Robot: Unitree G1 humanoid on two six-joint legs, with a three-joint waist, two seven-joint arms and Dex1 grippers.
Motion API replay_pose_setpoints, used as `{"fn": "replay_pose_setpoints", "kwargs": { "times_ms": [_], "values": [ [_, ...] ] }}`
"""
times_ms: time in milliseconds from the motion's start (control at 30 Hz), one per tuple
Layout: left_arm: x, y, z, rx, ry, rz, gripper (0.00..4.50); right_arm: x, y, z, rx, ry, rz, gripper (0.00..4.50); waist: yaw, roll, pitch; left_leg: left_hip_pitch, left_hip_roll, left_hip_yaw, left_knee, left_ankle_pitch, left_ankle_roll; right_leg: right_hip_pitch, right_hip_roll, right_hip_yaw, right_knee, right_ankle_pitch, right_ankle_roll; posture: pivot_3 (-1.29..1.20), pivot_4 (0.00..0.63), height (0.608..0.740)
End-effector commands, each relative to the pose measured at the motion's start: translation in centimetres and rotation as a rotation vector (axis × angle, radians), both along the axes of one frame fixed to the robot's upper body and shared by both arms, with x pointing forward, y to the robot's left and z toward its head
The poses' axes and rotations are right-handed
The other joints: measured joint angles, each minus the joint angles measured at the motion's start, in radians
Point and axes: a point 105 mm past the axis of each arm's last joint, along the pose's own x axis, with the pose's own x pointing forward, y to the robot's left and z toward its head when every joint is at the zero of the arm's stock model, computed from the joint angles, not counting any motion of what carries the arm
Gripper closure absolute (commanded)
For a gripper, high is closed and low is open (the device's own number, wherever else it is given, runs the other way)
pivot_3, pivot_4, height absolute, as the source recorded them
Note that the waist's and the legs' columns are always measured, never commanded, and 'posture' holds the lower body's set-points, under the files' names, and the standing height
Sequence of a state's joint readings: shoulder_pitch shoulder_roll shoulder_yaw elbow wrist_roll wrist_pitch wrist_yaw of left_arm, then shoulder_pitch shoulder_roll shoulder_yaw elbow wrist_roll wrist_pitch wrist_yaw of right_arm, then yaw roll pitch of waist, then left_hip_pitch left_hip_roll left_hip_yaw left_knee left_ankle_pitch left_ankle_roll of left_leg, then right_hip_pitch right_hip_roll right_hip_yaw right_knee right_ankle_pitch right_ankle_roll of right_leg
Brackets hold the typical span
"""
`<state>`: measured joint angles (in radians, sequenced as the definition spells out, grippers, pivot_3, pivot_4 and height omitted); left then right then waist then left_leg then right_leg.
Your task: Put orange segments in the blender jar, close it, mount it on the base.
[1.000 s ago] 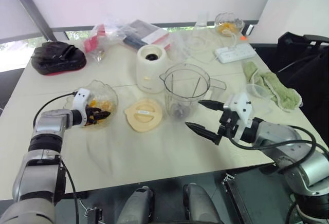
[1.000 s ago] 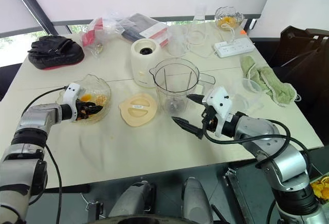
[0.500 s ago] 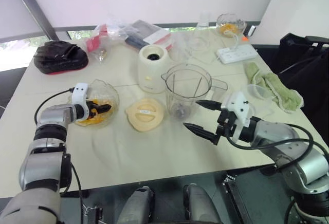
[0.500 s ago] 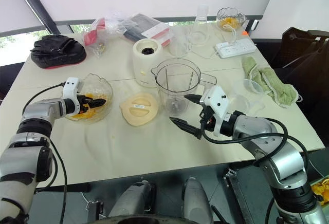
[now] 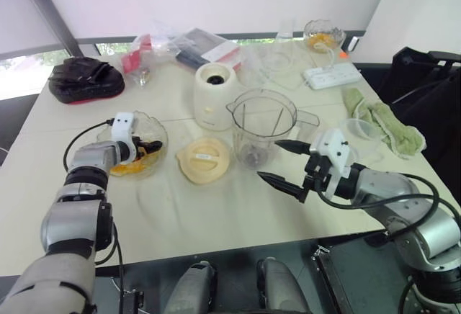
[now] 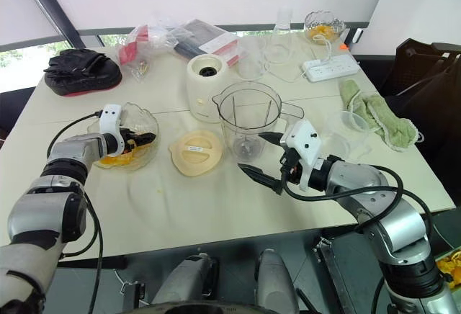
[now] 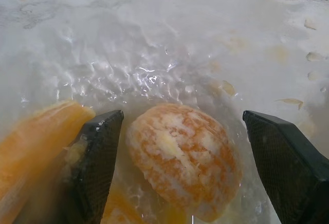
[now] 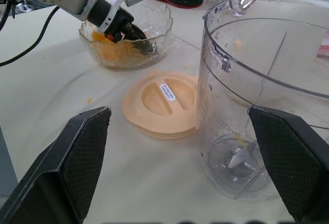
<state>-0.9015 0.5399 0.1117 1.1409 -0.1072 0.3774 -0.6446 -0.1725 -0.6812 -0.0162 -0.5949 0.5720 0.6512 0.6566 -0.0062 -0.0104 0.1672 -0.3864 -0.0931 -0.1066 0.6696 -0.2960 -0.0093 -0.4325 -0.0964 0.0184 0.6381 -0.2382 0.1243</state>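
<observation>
The left hand [image 6: 144, 140] is reaching into the glass bowl [image 6: 148, 123] toward the tabletop's [image 6: 216, 206] left edge, its fingers [image 7: 97, 157] standing apart on either side of one of the orange segments [image 7: 182, 165] without closing on it. The right hand [image 6: 261, 157] is hovering wide apart and empty near the front edge, just in front of the blender jar [image 6: 248, 116], which is standing upright mid-tabletop. The pale-yellow lid [image 6: 193, 152] is lying flat between bowl and jar, and the base [image 6: 205, 87] is sitting just behind the jar.
</observation>
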Motion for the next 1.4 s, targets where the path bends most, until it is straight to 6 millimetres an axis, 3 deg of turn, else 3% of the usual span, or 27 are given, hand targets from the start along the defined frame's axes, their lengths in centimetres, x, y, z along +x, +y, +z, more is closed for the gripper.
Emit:
{"fn": "replay_pose_setpoints", "kwargs": {
  "times_ms": [33, 167, 500, 567, 667, 900, 1100, 1267, 1400],
  "values": [
    [-0.1, 0.3, -0.4, 0.008, 0.016, 0.023, 0.85, -0.4, 0.2, 1.1, 0.007, -0.05, 0.006, 0.0, 0.0, 0.0, 0.0, 0.0, 0.0, 0.0, 0.0, 0.0, 0.0, 0.0, 0.0, 0.0, 0.0, 0.0, 0.0, 0.0, 0.15, 0.74],
    [-0.1, 0.5, -0.4, 0.001, 0.01, 0.036, 2.32, -0.3, 0.1, 1.1, 0.006, -0.05, 0.005, 0.0, -0.001, 0.0, 0.0, 0.0, 0.0, 0.0, 0.0, 0.0, 0.0, 0.0, 0.0, 0.0, 0.0, 0.0, 0.0, 0.0, 0.15, 0.74],
    [-0.5, 1.0, -0.2, -0.03, -0.007, 0.023, 2.32, -0.2, 0.3, 1.1, 0.008, -0.049, 0.014, 0.0, -0.003, 0.0, 0.0, 0.0, 0.0, 0.0, 0.0, 0.0, 0.0, 0.0, 0.0, 0.0, 0.001, 0.0, 0.0, 0.0, 0.15, 0.74],
    [-0.6, 1.1, -0.3, -0.034, -0.009, 0.023, 2.88, -0.2, 0.3, 1.0, 0.008, -0.048, 0.014, 0.0, -0.004, 0.0, 0.0, 0.0, 0.0, 0.0, 0.0, 0.0, 0.0, 0.0, 0.0, 0.0, 0.001, 0.0, 0.0, 0.0, 0.15, 0.74],
    [-0.8, 1.3, -0.4, -0.036, -0.007, 0.025, 4.11, -0.2, 0.3, 1.0, 0.008, -0.047, 0.016, 0.0, -0.002, 0.0, 0.0, 0.0, 0.0, 0.0, 0.0, 0.0, 0.0, -0.001, 0.0, 0.0, 0.001, 0.0, 0.0, 0.0, 0.15, 0.74],
    [-1.0, 1.6, 1.0, -0.088, -0.082, -0.012, 4.11, -0.2, 0.4, 0.9, 0.007, -0.044, 0.021, 0.0, -0.004, 0.0, 0.0, 0.0, 0.0, 0.0, 0.0, 0.0, 0.0, -0.001, 0.0, 0.0, 0.002, 0.0, 0.0, 0.0, 0.15, 0.74],
    [-1.7, 2.0, 5.4, -0.188, -0.249, -0.089, 4.11, -0.3, 0.4, 0.9, 0.005, -0.039, 0.026, 0.0, -0.005, -0.001, 0.0, -0.001, 0.0, 0.0, 0.0, 0.0, 0.0, -0.003, 0.0, 0.001, 0.002, 0.0, 0.0, 0.0, 0.15, 0.74],
    [-3.3, 2.6, 10.7, -0.264, -0.399, -0.121, 4.11, -0.4, 0.3, 0.8, -0.001, -0.033, 0.032, 0.0, -0.005, -0.001, 0.0, -0.002, 0.0, 0.0, 0.0, 0.0, 0.0, -0.004, -0.001, 0.001, 0.002, 0.0, 0.0, 0.0, 0.15, 0.74],
    [-4.7, 1.3, 14.1, -0.265, -0.474, -0.2, 4.11, -0.2, 0.2, 0.8, -0.005, -0.031, 0.032, 0.0, -0.002, -0.001, 0.0, -0.002, 0.0, 0.0, 0.0, 0.0, 0.0, -0.004, -0.001, 0.001, 0.002, 0.0, 0.0, 0.0, 0.15, 0.74]
  ]
}}
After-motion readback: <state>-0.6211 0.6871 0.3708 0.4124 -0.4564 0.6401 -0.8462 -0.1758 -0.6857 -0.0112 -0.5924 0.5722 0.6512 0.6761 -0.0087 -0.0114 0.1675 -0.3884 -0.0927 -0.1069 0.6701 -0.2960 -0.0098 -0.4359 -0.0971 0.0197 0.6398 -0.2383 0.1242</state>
